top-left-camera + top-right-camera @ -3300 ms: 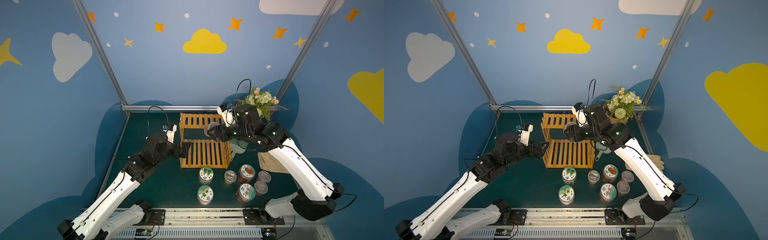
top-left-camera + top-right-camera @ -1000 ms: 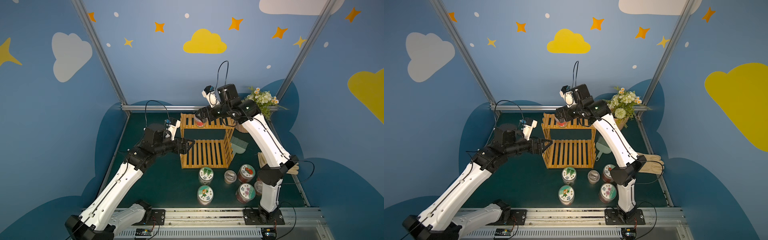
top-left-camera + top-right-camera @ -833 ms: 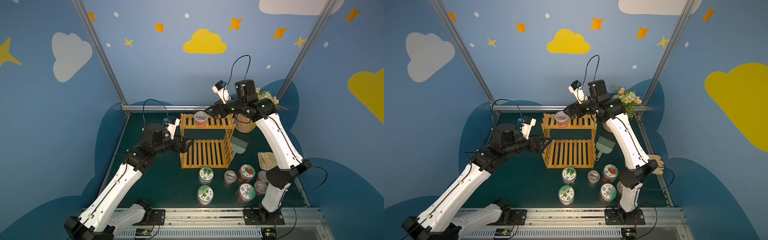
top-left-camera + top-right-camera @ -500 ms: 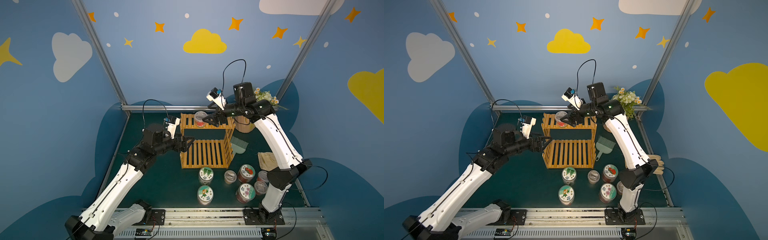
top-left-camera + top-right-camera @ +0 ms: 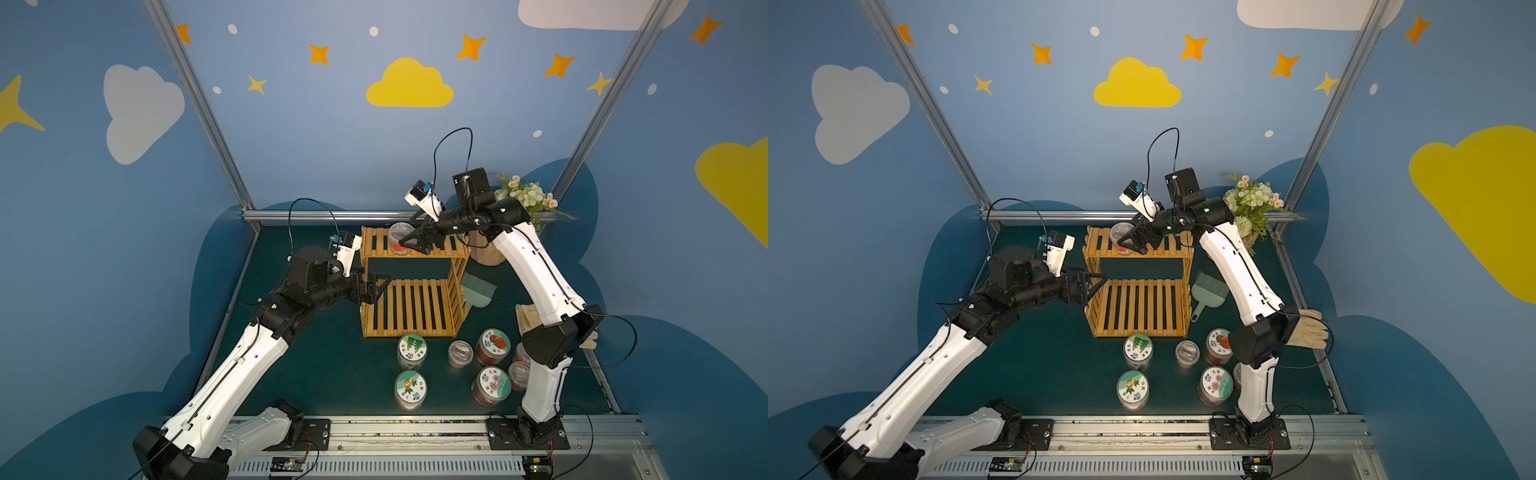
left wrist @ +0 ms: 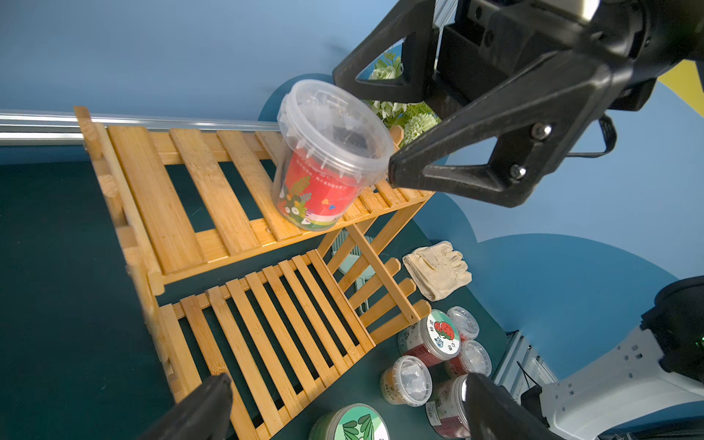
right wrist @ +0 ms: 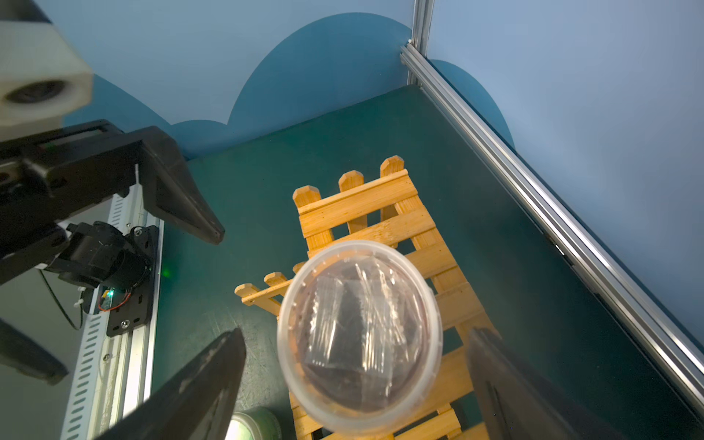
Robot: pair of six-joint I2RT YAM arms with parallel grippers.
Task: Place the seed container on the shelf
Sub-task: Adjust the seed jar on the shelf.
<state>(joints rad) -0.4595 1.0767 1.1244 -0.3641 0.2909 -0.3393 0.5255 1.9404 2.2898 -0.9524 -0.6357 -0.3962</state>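
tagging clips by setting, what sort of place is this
Probably a robot test booth dressed up as a gardening corner: blue walls painted with clouds and stars, two robot arms bolted to a rail, and a wooden shelf with seed tubs and flowers beside it.

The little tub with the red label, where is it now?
The tub sits on the top tier of the wooden shelf in both top views, with the right pincer open around it.

Blue walls (image 5: 311, 137) with stars (image 5: 319, 54) and clouds (image 5: 409, 85); dark green, perhaps felt, floor (image 5: 332, 374); 2 metal posts (image 5: 199, 108).
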